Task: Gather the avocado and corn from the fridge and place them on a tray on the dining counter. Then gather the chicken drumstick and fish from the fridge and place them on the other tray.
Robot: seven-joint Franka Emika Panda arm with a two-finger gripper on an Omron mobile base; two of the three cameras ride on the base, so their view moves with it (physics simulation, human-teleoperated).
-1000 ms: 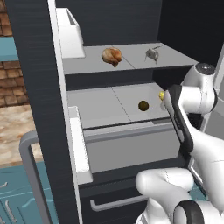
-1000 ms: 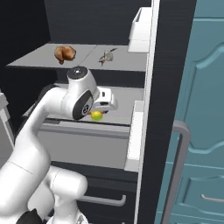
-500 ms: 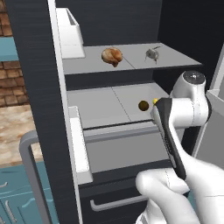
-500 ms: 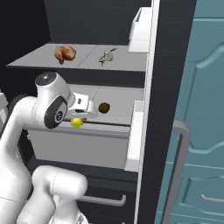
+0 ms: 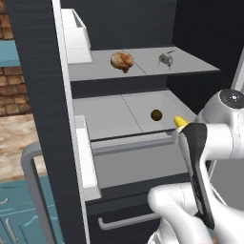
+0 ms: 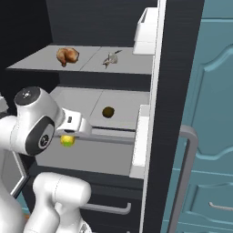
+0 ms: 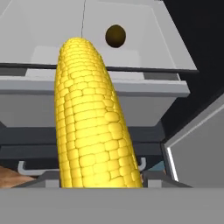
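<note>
Carrying corn [image 7: 92, 118] clear of the fridge [image 5: 38, 71], gripper [image 7: 98, 181] half closed around the cob; avocado [image 5: 156, 115] on the lower shelf; next move, judged: transport to dining-counter tray.

Teal panelled cabinets [image 6: 205, 113] stand on one side, a red-brick wall [image 5: 10, 71] on the other.

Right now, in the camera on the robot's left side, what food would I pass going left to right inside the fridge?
Chicken drumstick on the upper shelf, then the avocado on the lower shelf, then the fish back on the upper shelf, then the corn carried by the arm.
</note>
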